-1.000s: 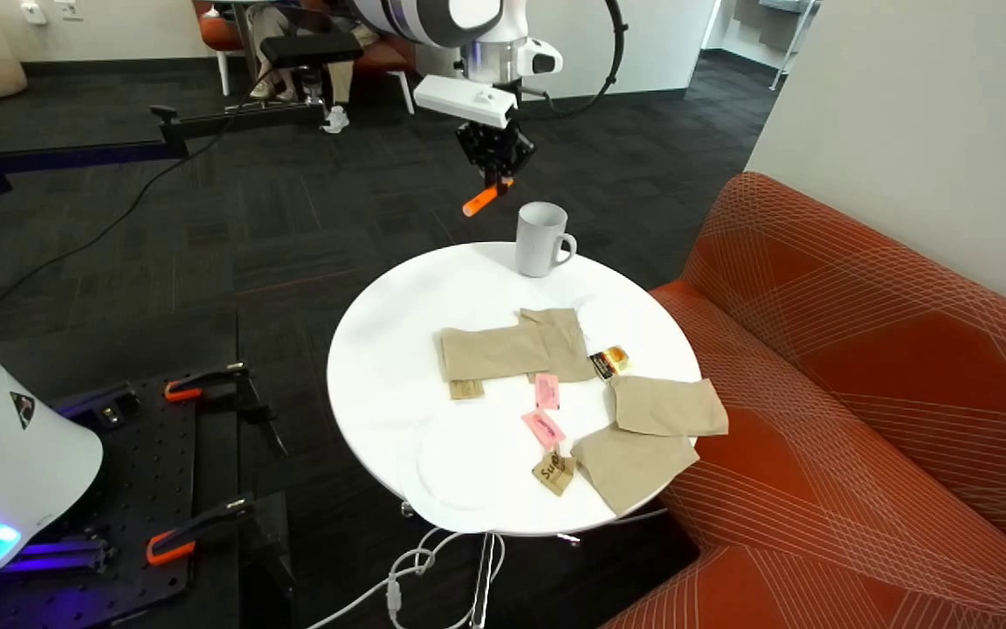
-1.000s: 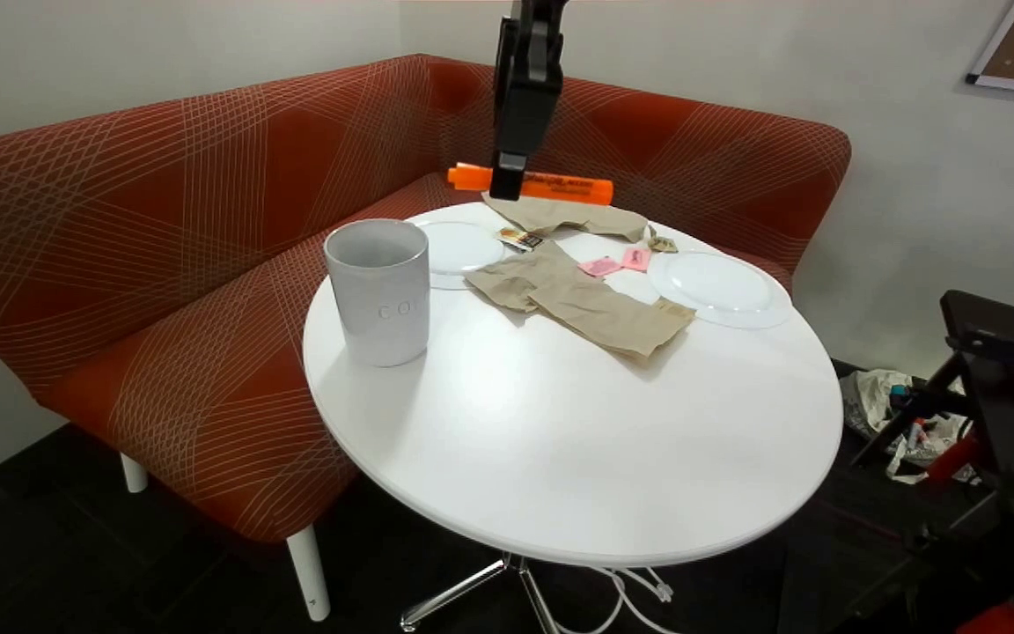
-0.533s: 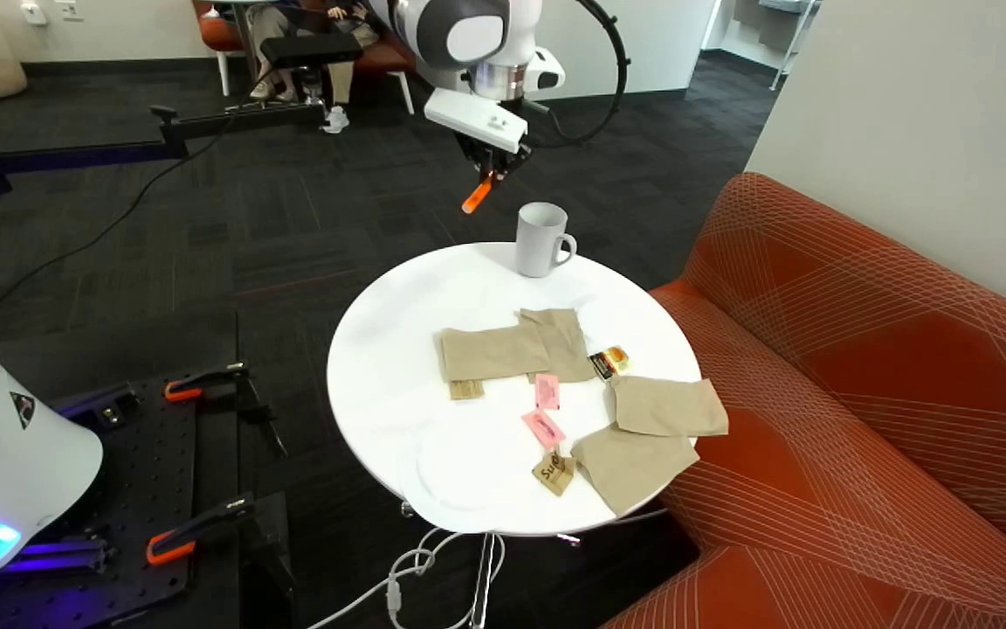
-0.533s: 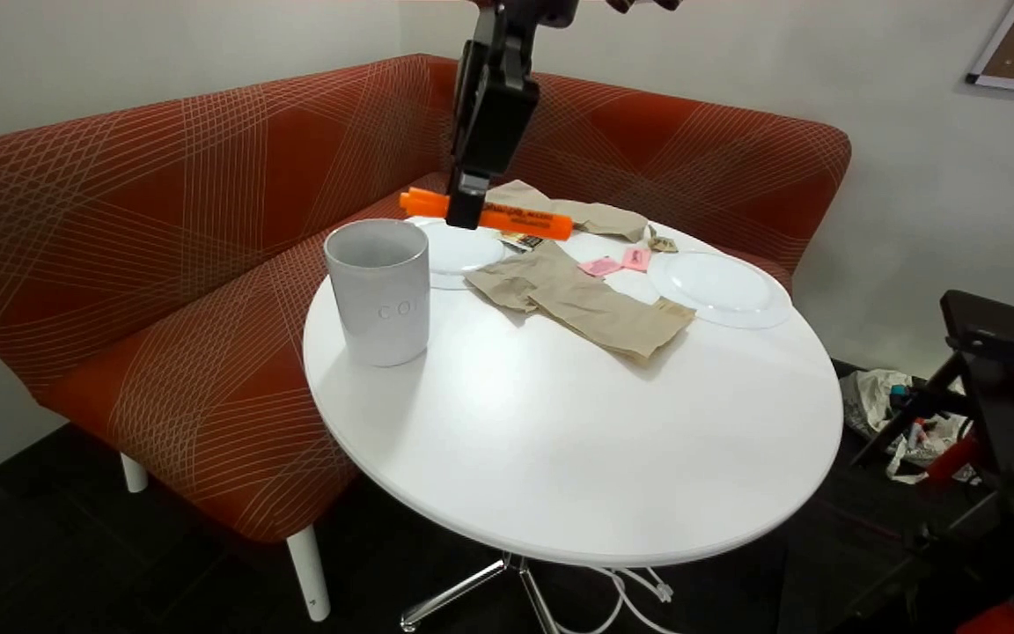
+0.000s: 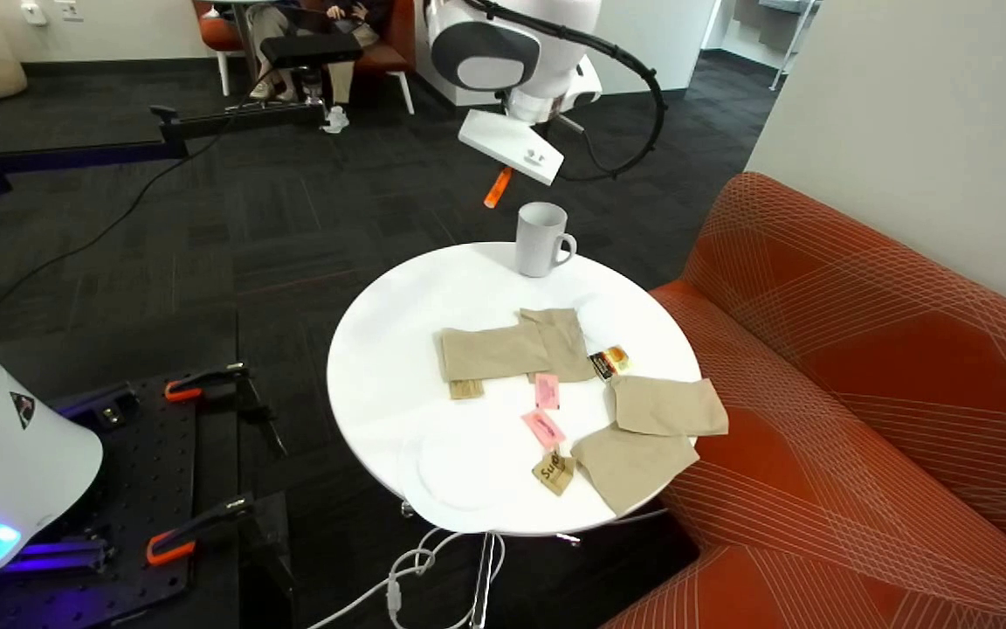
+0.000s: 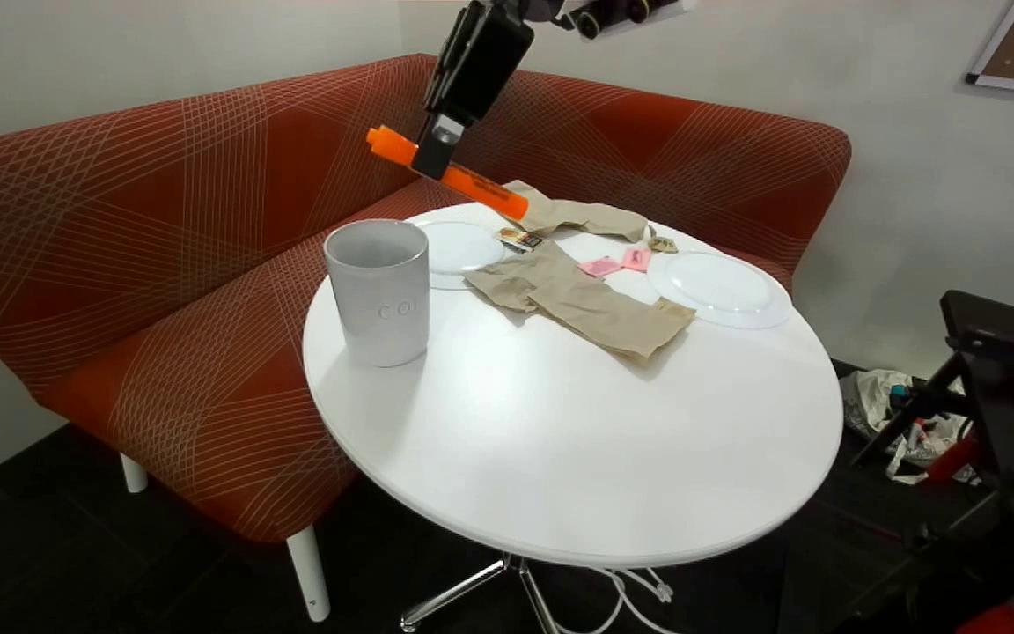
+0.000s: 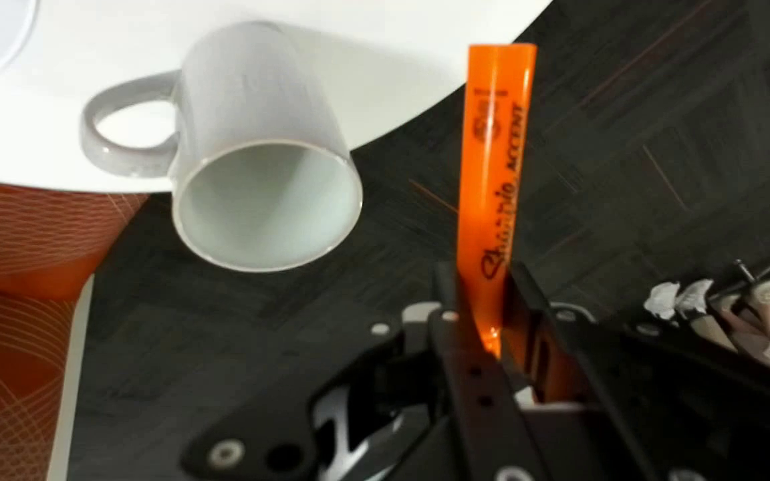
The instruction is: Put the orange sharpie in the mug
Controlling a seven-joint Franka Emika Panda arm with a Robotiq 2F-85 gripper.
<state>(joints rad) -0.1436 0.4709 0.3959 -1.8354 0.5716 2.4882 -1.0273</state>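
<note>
Worktop: one, round, white.
Mug: one, pale grey, one handle, lettered on its side; upright near the worktop's edge.
Orange marker: one; in mid-air, tilted, outside the mug and apart from it.
Clear plates: two, one nearer the mug, one well apart from it.
Brown napkins: we count four pieces, in two overlapping pairs.
Pink packets: two, close together near the napkins.
Yellow-and-black packet: one, beside the napkins.
Lettered brown packet: one, near the pink packets.
Small brown piece: one, at a napkin's edge; what it is we cannot tell.
Red bench: one, patterned with pale lines, alongside the worktop.
Arm: one, angled down at the mug's side of the worktop, wrist slanted; in an exterior view its white cover hides the jaws.
Jaws: one pair, aimed down at a slant, closed to the marker's thickness; we see them pinching the orange marker off its middle, one jaw on either side in the wrist view, its longer part jutting past them.
</note>
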